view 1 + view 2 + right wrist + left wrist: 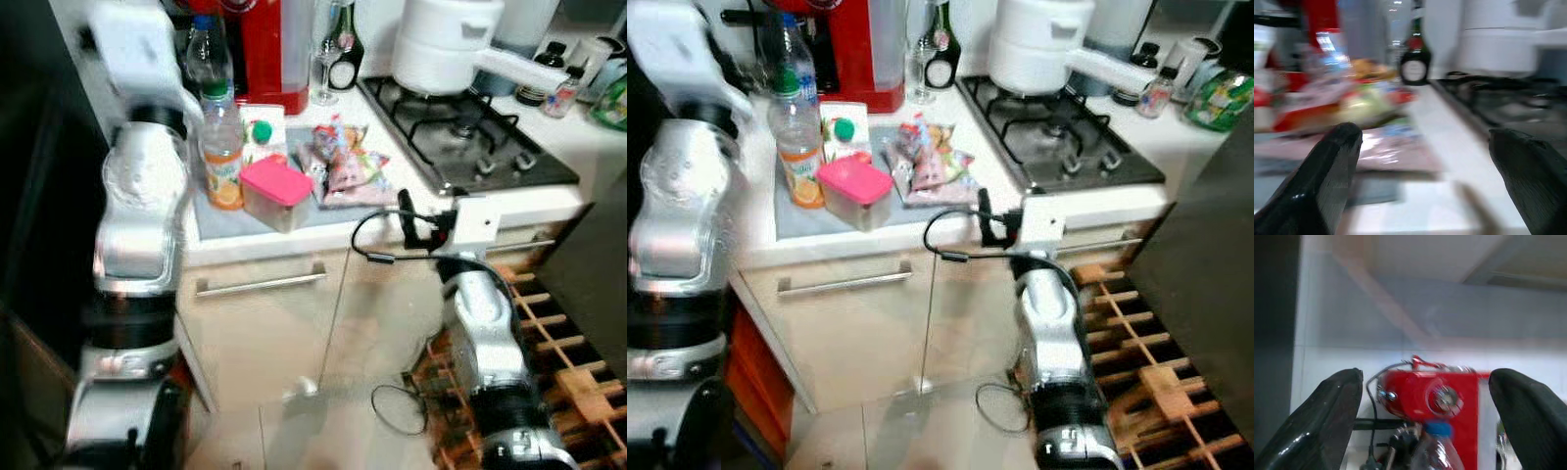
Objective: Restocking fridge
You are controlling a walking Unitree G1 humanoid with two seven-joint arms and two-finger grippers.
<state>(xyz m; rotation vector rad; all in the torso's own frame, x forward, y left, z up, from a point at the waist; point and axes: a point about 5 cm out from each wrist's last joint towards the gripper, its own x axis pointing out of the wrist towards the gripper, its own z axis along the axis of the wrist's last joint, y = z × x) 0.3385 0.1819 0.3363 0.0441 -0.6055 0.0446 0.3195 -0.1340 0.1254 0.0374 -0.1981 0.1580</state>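
1. Right hand (1420, 161) was spread and empty, level with the tabletop (549, 201) edge.
2. Beyond it, groceries sat unlifted: snack packets (343, 162), pink-lidded tub (276, 192), juice bottle (223, 162).
3. Left hand (1425, 411), spread, faced the red machine (1442, 399).
4. Risk: the crowded bottle could topple under a careless reach.

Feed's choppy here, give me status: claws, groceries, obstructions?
Both claws open, empty. Right claw at counter edge facing snack bags. Left claw raised toward red machine. Pink-lidded box untouched.
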